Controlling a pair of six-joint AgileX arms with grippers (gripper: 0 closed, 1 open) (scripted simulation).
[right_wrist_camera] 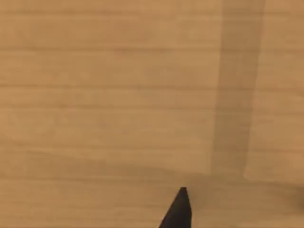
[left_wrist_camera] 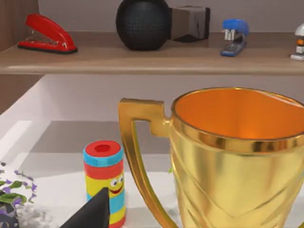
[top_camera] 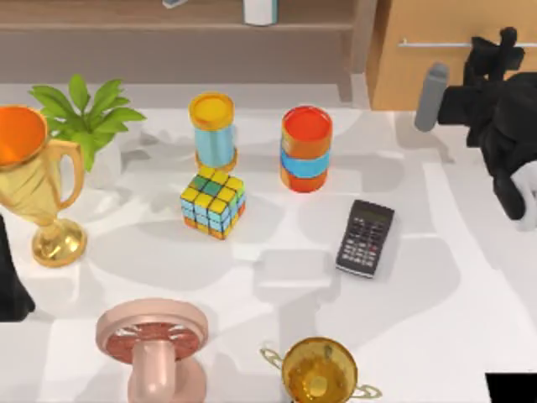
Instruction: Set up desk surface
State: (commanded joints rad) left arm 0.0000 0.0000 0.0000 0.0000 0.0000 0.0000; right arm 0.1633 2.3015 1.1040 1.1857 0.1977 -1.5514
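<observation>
White desk surface (top_camera: 470,277) holds a calculator (top_camera: 366,238) and cube (top_camera: 212,201).

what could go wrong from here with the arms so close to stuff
The right gripper sits against the wooden cabinet, so a swing might scrape it. The left arm is beside the tall gold trophy, which looks top-heavy and could tip onto the desk surface if bumped.
</observation>
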